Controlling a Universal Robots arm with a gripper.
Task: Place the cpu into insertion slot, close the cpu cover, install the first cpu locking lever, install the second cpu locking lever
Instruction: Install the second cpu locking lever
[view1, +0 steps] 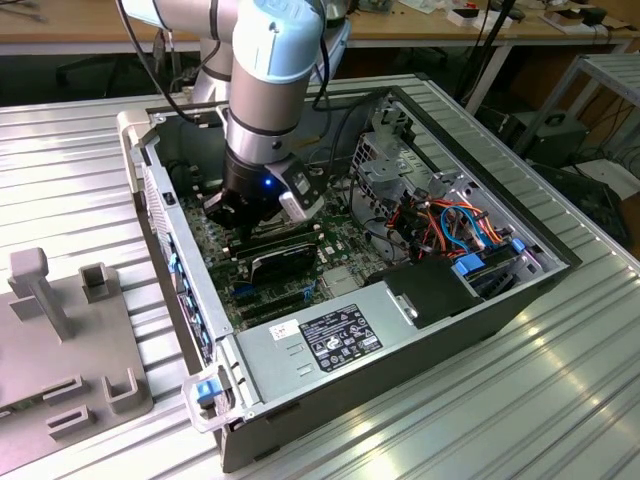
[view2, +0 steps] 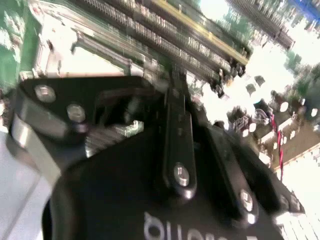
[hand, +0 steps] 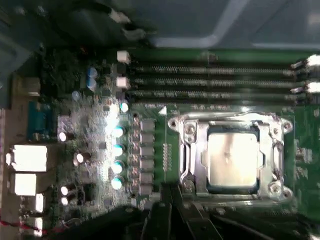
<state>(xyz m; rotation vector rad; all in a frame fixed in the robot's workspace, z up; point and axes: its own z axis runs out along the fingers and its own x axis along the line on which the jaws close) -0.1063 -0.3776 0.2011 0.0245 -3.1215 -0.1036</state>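
In the first wrist view the cpu (hand: 232, 159), a square chip with a silver top, lies flat in the insertion slot (hand: 232, 189). The cpu cover (hand: 192, 150), a silvery frame, lies down around it. Thin metal lever rods run along two sides of the socket; whether they are latched I cannot tell. My gripper (hand: 167, 192) is shut with nothing in it, its dark fingertips just off one corner of the socket. The second wrist view has the gripper (view2: 175, 82) close over the board. In the exterior view the gripper (view1: 240, 215) is deep inside the open computer case.
Long black memory slots (hand: 215, 80) run beside the socket, and a row of capacitors (hand: 117, 150) stands on its other side. The case holds a power supply (view1: 340, 335), coloured cables (view1: 450, 225) and a drive cage (view1: 385, 160). A grey fixture (view1: 70, 340) sits at the exterior view's left.
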